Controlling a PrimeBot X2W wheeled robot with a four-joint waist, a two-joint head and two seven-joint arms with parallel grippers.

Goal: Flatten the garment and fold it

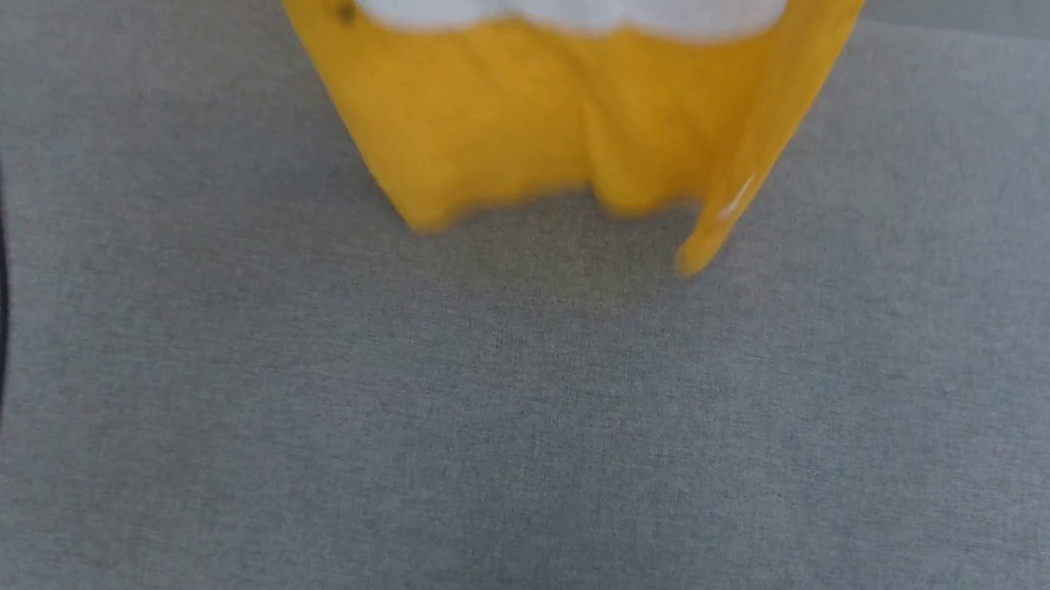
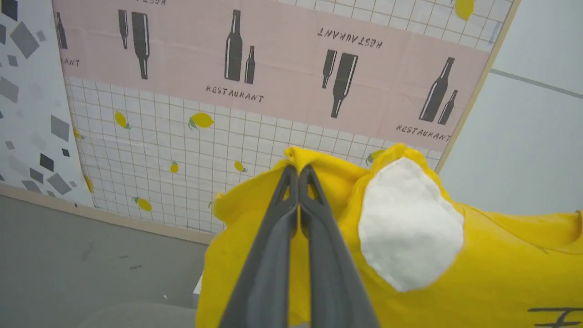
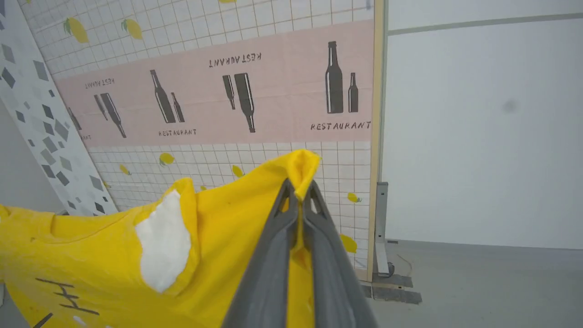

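Clamped shut on its upper edge, the left pincer (image 2: 298, 169) and right pincer (image 3: 299, 187) held the garment (image 1: 542, 114) hanging over the grey bench (image 1: 512, 429), apparently not yet laid flat, every fold left to do.

Yellow garment (image 1: 522, 121) aloft, hem perhaps rumpled

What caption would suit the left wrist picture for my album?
Left gripper pinches the yellow T-shirt beside its white ear patch, before a bottle-print wall.
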